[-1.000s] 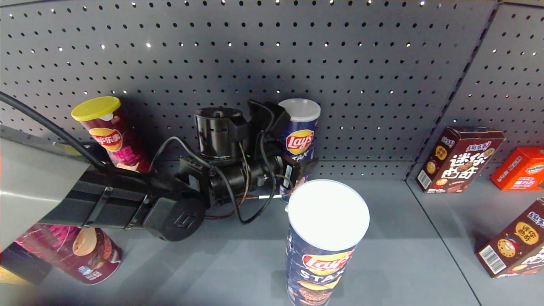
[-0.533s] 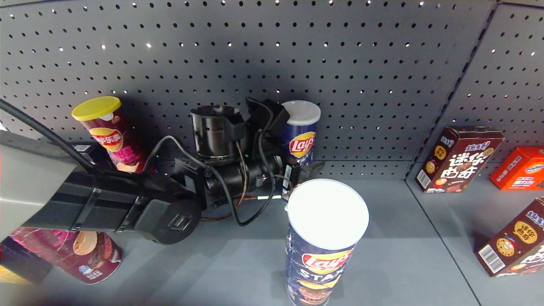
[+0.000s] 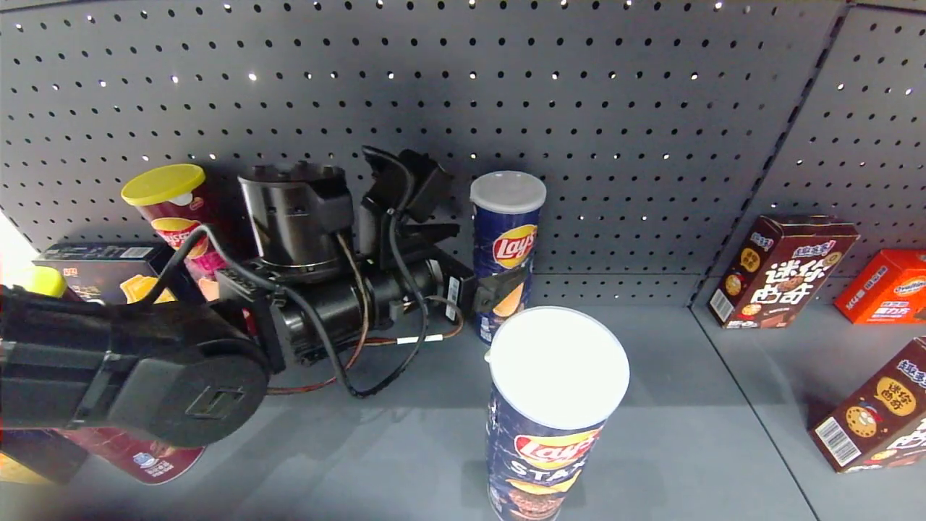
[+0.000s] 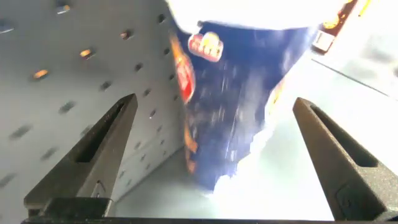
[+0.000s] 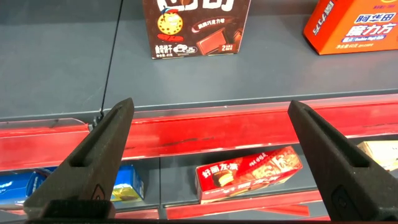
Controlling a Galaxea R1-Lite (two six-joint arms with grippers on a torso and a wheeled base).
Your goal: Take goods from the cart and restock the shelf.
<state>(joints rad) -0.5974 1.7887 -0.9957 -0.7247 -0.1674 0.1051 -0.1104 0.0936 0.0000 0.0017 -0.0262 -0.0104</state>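
Goods of the task stand on the grey shelf (image 3: 687, 449): the rear blue can (image 3: 508, 239) is upright with a pale lid, near the pegboard (image 3: 579, 108); the front blue can (image 3: 555, 376) is upright too, at about 5 o'clock from the rear one and apart from it, with its white lid toward the head camera.

The left gripper (image 4: 214, 102) is at 9 o'clock of the rear blue can; its fingers (image 4: 93, 162) are spread wide and grip nothing; in the left wrist view this can is seen in the gap between them; in the head view one finger overlaps the lower part of the can, but I cannot tell if it touches.

The right gripper (image 5: 211, 102) is also wide open, with nothing between its fingers; it faces a red rail (image 5: 217, 130); above the rail stand a chocolate box (image 5: 198, 28) and a bright orange box (image 5: 354, 25); below it lie a red box (image 5: 249, 174) and a blue box (image 5: 124, 183).

On the grey shelf, a maroon can (image 3: 170, 210) with a yellow lid stands at 9 o'clock, past the left arm, just beside a dark box (image 3: 94, 253); an upright maroon can (image 3: 137, 456) is at 8 o'clock, partly hidden by the arm; at 3 o'clock stand a brown box (image 3: 785, 271) and an orange box (image 3: 886, 286); a second brown box (image 3: 875, 412) is at 4 o'clock.
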